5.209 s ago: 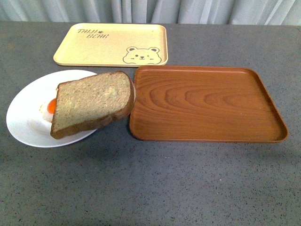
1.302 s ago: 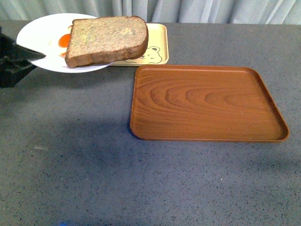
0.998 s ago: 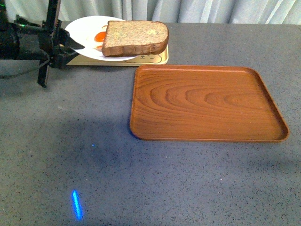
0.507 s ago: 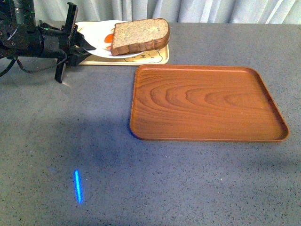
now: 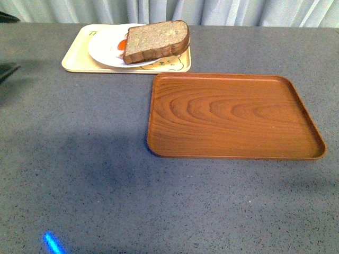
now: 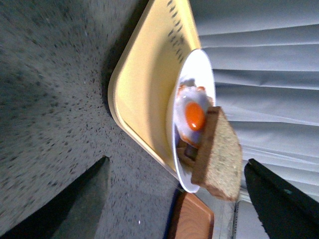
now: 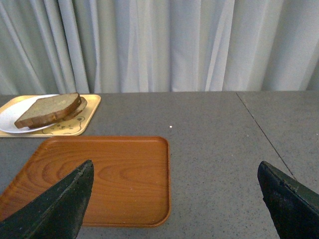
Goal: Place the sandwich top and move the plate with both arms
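Note:
The white plate (image 5: 103, 45) rests on the cream tray (image 5: 77, 58) at the far left of the table. The sandwich top (image 5: 156, 39), a brown speckled slice, lies across the plate's right side over a fried egg (image 5: 122, 44). In the left wrist view the plate (image 6: 199, 69), egg (image 6: 194, 114) and sandwich top (image 6: 219, 159) sit ahead of my open left gripper (image 6: 179, 199), which holds nothing and stands clear of the plate. My right gripper (image 7: 172, 199) is open and empty above the table, well back from the plate (image 7: 12, 112).
A brown wooden tray (image 5: 233, 116) lies right of centre, close to the cream tray's near right corner. Pale curtains (image 7: 159, 45) hang behind the table's far edge. A blue light spot (image 5: 52, 242) shows on the near left tabletop.
My left gripper carried the plate onto the cream tray, let go of its rim and drew back to the left edge of the front view. The plate now rests there.

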